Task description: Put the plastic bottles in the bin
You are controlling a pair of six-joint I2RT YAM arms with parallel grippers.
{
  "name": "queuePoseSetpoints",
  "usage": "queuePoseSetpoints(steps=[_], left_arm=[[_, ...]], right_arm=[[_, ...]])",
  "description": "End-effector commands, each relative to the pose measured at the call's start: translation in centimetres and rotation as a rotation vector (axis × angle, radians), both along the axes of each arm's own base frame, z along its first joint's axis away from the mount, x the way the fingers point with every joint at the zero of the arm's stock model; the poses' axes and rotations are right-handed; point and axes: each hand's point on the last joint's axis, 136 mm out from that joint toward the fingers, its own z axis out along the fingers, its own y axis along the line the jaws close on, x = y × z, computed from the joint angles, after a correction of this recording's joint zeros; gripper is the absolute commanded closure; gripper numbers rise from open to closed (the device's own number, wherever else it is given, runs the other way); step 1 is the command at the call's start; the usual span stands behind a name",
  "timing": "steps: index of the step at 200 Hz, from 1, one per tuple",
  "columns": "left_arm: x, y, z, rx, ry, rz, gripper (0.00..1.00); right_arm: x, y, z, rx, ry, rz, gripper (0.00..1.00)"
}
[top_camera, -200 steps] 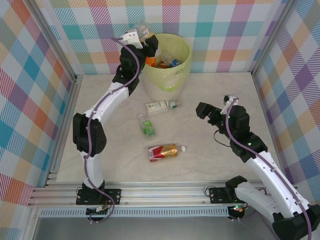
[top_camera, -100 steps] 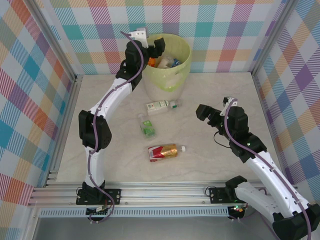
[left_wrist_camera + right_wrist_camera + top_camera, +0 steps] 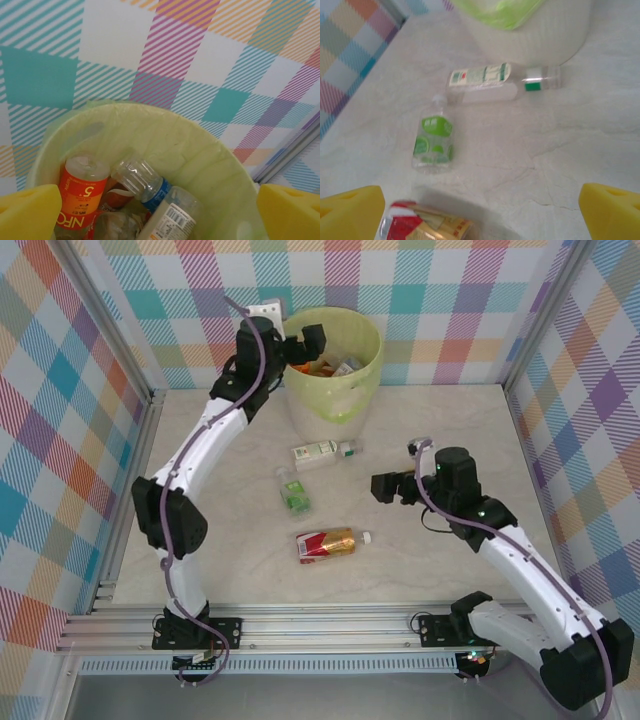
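Out on the table [image 3: 440,420], the white-labelled bottle [image 3: 322,452] lies just in front of the bin [image 3: 345,400], the green-labelled bottle [image 3: 293,492] near it and the red-and-gold bottle [image 3: 330,542] closest to the arm bases, with bare gaps between all three. The right gripper [image 3: 385,487], jaws spread, has nothing between it and them, and the table's right side is bare. The left arm [image 3: 200,445] spans the left side, its left gripper [image 3: 305,343] spread over the bin's near-left rim; the heap of bottles [image 3: 85,195] sits low inside.
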Motion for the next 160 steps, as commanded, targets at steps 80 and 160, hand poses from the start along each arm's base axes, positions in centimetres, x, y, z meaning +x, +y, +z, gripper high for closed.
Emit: queuePoseSetpoints(steps=[80,160], left_arm=[[-10.5,6.2,-2.4,-0.184,0.012,0.073,0.00],[-12.0,8.8,-7.4,-0.186,0.135,0.134,0.00]], right_arm=[[-9.2,9.3,-9.2,-0.457,-0.053,0.926,0.00],[-7.7,12.5,-14.7,-0.774,-0.128,1.151,0.00]])
